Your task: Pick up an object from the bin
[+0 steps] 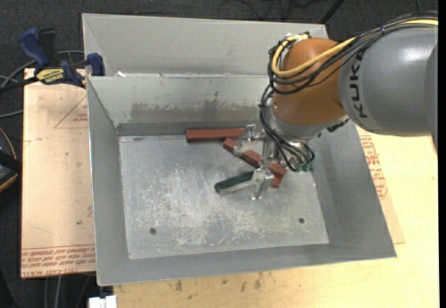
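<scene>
We find the hand [259,185] low in the middle of the bin [106,181], at the right end of a dark green stick [232,185] that lies flat on the floor. The stick's long axis runs left and slightly down from the hand, so we judge a grasp must close across it. We cannot tell whether the hand is wide or narrow. Red-brown blocks [240,150] crowd just behind, partly hidden by the metal gripper fingers.

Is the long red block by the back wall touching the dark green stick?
Apart. The camera view shows bare bin floor between the long red block and the dark green stick.
</scene>
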{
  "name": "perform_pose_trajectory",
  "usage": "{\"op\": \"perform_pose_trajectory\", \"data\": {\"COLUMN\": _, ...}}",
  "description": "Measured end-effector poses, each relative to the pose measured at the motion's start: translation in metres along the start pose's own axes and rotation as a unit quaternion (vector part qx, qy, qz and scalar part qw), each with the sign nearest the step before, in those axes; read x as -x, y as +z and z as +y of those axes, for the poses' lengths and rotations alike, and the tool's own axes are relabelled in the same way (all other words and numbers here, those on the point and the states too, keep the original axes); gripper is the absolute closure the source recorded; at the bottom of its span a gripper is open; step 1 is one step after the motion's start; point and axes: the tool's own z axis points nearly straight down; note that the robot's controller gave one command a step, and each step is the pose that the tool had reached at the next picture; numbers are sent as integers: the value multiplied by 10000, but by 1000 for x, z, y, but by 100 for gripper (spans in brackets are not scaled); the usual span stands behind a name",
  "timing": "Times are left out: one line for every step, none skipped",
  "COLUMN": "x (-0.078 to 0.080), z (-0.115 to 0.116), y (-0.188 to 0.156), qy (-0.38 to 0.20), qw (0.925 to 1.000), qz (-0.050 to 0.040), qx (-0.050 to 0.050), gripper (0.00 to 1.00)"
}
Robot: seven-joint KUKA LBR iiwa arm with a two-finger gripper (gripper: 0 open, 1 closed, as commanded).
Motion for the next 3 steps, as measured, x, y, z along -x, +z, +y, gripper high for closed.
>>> {"op": "perform_pose_trajectory", "data": {"x": 5, "z": -16, "y": 44, "qy": 863, "qw": 9963, "qz": -5, "qx": 7, "gripper": 0}}
{"op": "perform_pose_trajectory", "data": {"x": 3, "z": -15, "y": 41, "qy": 981, "qw": 9952, "qz": -1, "qx": 4, "gripper": 100}}
{"op": "perform_pose_trajectory", "data": {"x": 3, "z": -15, "y": 41, "qy": 982, "qw": 9952, "qz": -1, "qx": 4, "gripper": 100}}
